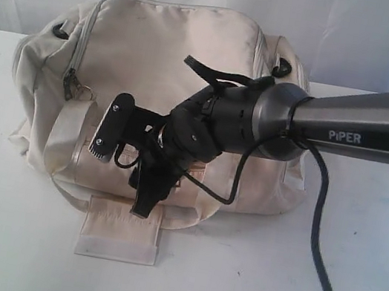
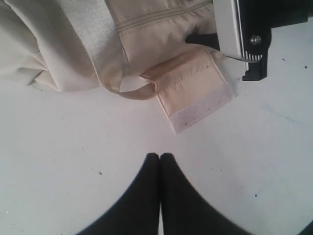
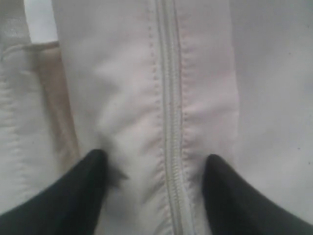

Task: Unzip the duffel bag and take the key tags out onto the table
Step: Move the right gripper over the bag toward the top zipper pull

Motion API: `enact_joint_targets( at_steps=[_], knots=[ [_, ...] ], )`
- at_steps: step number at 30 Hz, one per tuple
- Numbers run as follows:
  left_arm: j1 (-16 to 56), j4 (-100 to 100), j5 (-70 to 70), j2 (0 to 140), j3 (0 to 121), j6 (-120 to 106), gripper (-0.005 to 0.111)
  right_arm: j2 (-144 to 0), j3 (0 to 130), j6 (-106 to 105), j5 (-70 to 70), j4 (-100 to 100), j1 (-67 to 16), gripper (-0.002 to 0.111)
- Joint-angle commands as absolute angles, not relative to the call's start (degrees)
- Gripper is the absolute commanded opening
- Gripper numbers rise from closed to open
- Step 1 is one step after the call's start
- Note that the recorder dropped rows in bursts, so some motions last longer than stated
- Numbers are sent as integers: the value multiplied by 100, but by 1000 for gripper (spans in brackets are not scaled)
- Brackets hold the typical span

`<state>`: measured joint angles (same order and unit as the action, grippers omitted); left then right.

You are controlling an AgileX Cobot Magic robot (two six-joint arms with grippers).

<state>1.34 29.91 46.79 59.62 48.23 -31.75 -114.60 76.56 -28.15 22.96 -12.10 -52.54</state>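
right wrist view: right gripper spread astride duffel bag zipper.

backdrop: white draped curtain | light: bright, diffuse, even

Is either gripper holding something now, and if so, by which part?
Nothing is held. The right gripper stands open astride a closed zipper of the duffel bag; the left gripper is shut empty over the table.
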Motion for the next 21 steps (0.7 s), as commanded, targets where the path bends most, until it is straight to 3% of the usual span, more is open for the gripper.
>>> enact_joint_targets(
  at_steps=[1,9,21],
  knots=[
    [147,3125,4746,5938,4807,-3240,0,-11463,7674,-2360,2644,-1310,-5265,0],
    [147,3125,4732,5938,4807,-3238,0,-11223,7602,-1886,4004,-979,-5254,0],
    [147,3125,4732,5938,4807,-3238,0,-10158,6162,-1658,3852,401,-5532,0]
  ],
)
